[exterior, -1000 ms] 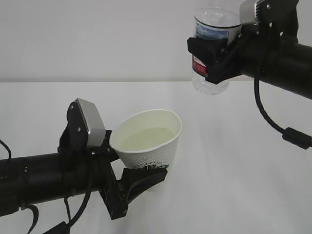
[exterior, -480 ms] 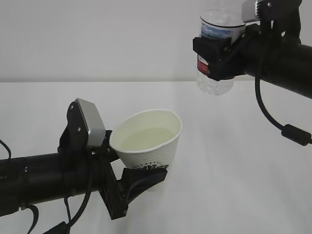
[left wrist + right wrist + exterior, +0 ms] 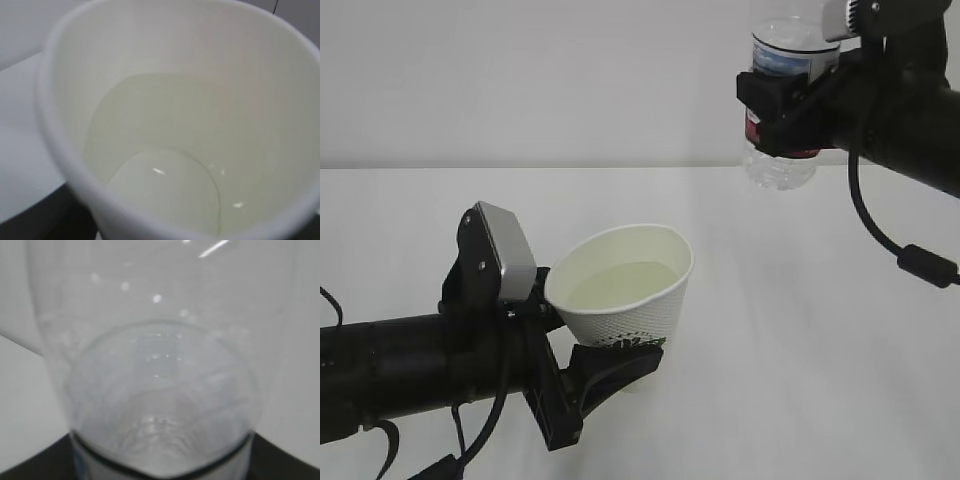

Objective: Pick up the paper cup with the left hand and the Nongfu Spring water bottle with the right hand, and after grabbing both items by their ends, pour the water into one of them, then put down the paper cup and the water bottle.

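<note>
The paper cup [image 3: 625, 290] is white with a dark green logo low on its side. My left gripper [image 3: 595, 335] is shut on it and holds it tilted above the table. Clear water [image 3: 620, 283] lies inside it. In the left wrist view the cup's cream inside [image 3: 200, 90] fills the frame, with the water [image 3: 165, 195] pooled at the bottom. The water bottle [image 3: 782, 105], clear with a red-and-white label, hangs high at the upper right, up and to the right of the cup. My right gripper [image 3: 785, 112] is shut round its middle. The bottle [image 3: 160, 390] fills the right wrist view.
A white table [image 3: 800, 380] runs under both arms to a pale wall [image 3: 520, 80] behind. A black cable [image 3: 890, 240] loops down from the right arm. The left arm's black body [image 3: 410, 365] lies low along the front left.
My right arm has carried the water bottle to the right, away from the cup. The left arm and the paper cup have not moved.
</note>
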You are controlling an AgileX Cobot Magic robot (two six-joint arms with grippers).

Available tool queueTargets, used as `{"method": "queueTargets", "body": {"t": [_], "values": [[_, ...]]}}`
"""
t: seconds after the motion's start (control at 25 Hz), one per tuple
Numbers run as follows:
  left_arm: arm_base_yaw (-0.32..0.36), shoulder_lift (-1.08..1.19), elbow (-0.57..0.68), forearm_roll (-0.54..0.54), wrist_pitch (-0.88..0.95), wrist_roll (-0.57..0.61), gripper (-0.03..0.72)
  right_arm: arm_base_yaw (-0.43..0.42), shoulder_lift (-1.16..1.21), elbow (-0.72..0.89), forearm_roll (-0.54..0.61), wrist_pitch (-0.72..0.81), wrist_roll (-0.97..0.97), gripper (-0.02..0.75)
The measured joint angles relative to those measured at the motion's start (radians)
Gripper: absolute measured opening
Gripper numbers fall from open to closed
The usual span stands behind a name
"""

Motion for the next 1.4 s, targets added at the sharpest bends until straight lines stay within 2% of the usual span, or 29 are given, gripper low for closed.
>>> {"method": "queueTargets", "body": {"t": [0.44, 1.04, 1.4], "values": [[0.000, 0.000, 0.000, 0.000, 0.000, 0.000, 0.525, 0.000, 0.000, 0.000, 0.110, 0.007, -0.051, 0.377], [0.000, 0.000, 0.000, 0.000, 0.000, 0.000, 0.525, -0.123, 0.000, 0.000, 0.138, 0.039, -0.055, 0.377], [0.000, 0.000, 0.000, 0.000, 0.000, 0.000, 0.525, -0.154, 0.028, -0.001, 0.171, 0.049, -0.055, 0.377]]}}
